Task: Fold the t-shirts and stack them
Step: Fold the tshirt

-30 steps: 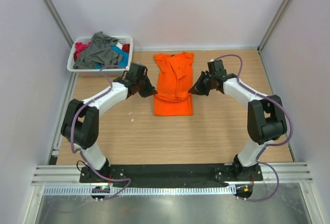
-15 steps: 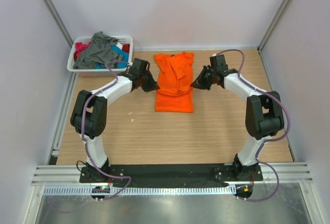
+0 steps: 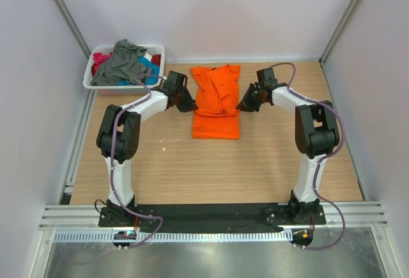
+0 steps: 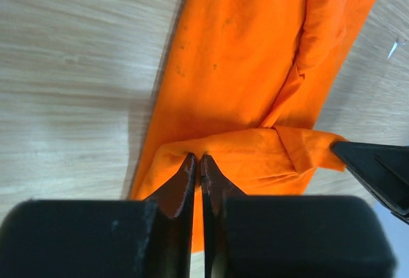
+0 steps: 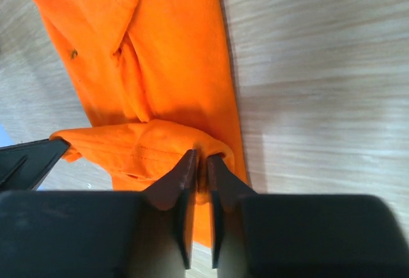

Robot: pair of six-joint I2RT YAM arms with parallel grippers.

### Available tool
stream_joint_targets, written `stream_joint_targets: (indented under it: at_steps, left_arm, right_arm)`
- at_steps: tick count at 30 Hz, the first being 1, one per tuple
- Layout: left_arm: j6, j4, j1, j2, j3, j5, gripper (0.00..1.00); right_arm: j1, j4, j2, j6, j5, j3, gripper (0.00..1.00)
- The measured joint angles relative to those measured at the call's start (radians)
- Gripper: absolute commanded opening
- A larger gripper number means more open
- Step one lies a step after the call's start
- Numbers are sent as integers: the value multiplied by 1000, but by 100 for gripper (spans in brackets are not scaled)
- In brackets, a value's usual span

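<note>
One orange t-shirt (image 4: 243, 67); others (image 3: 124, 61) overhead only

You see soft, matt, creased cloth in the bright orange t-shirt (image 3: 216, 108), smooth light wood grain on the tabletop (image 3: 192, 163), and matt plastic in the white laundry basket (image 3: 102, 90).

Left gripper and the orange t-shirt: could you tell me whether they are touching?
Touching. The left wrist view shows the left gripper pinching a fold of the orange t-shirt.
</note>
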Motion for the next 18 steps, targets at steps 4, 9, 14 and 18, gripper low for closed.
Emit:
stream_joint_targets:
  at_steps: [4,9,14,18]
  left_arm:
    - [14,-2,10,35,41,5,50]
    - [27,-11,21,84,144,6,59]
    - [51,-21,34,126,285,5,82]
    - [92,-28,43,121,331,0,100]
  right_arm:
    - [0,-1,38,-8,-1,50,48]
    - [-1,0,75,-2,-3,131,76]
    - [-6,-13,140,-5,-4,280,84]
    - [-17,-31,152,-16,0,354,89]
